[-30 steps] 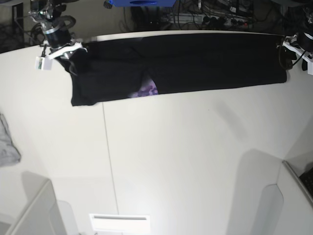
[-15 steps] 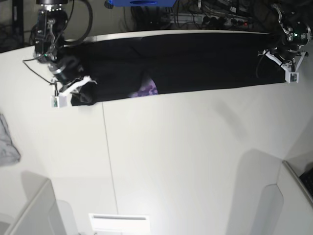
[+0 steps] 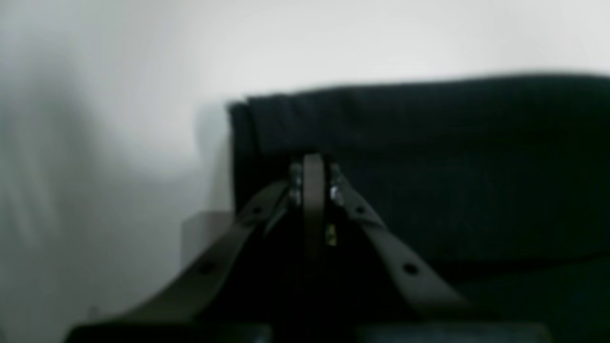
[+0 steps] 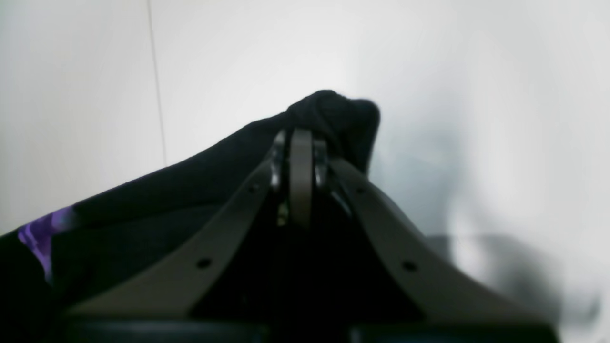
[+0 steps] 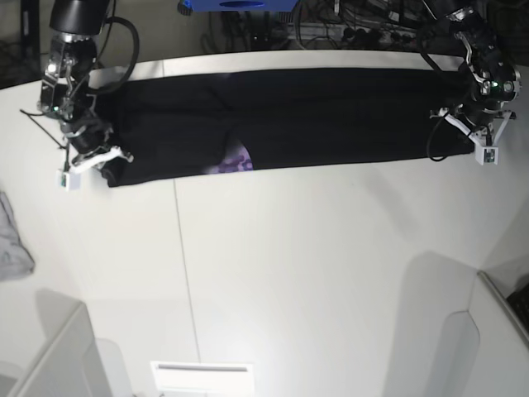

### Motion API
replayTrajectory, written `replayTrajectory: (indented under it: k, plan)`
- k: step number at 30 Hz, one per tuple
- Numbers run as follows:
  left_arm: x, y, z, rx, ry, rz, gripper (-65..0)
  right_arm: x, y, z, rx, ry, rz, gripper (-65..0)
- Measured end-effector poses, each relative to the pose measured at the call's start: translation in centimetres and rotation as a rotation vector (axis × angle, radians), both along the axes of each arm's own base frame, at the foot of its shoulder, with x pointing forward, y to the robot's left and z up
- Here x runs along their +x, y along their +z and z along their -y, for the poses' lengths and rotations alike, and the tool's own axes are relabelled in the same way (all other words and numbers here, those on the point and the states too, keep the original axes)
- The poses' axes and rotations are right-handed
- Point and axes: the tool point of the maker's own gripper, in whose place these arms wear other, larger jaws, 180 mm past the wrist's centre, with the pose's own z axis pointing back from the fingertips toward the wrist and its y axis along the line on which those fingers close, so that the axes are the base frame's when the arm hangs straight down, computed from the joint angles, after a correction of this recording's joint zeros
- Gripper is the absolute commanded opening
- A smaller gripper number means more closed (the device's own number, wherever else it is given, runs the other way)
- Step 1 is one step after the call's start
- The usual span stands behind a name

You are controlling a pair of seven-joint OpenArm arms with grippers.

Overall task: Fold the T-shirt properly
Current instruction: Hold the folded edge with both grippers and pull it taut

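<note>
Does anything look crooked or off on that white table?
Mostly tidy: the black T-shirt lies in a long folded strip. Only its corner by the right pincer looks odd, bunched up into a small hump.

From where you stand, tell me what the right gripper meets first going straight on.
The right gripper would meet the black T-shirt first: its shut fingers already seem to pinch the folded corner. Beyond that, probably the white tabletop, though depth is unclear.

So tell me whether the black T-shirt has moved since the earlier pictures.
Yes: in the base view, the black T-shirt has shifted down the picture, nearer the white slotted panel.
</note>
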Motion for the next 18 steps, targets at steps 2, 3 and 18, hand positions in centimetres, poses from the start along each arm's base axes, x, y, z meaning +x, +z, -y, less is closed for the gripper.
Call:
replayTrajectory:
  k: [2,3,18]
  plan:
    - [0.4,1.5,0.2,0.023,-0.013,0.022,-65.0,0.3,1.0,-0.1,-0.018,0.01,0.02,-65.0]
    - [0.7,2.7,0.5,0.036,-0.027,0.04,-65.0,0.5,2.1,-0.4,-0.026,0.019,0.047,-65.0]
    - [-5.7,9.5,-0.4,-0.19,0.064,0.207,-65.0,-2.8,8.9,-6.7,-0.058,0.187,0.184,-65.0]
